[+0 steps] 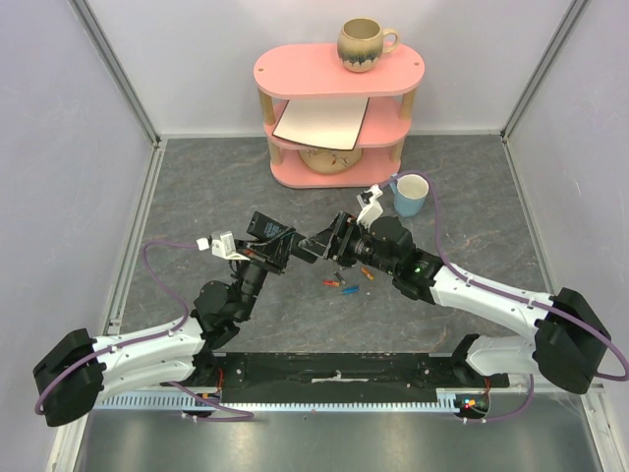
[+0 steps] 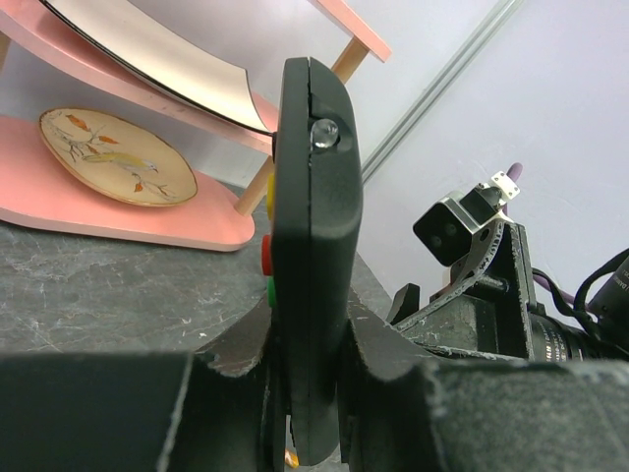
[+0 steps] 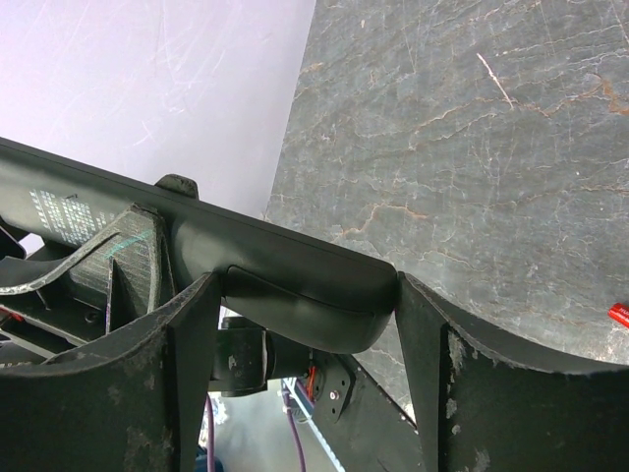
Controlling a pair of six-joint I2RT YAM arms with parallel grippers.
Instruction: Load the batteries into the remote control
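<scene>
The remote control (image 2: 314, 226) is held around its middle by the left pincer (image 2: 307, 379).

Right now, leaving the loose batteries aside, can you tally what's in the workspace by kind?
Remote control: 1
Mugs: 2, brown mug and blue mug
Plates: 2, white plate and patterned plate
Pink shelf: 1
Total: 6

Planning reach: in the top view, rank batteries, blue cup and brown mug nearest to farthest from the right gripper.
1. batteries, just beside the right gripper.
2. blue cup, back right.
3. brown mug, far back atop the pink shelf.
</scene>
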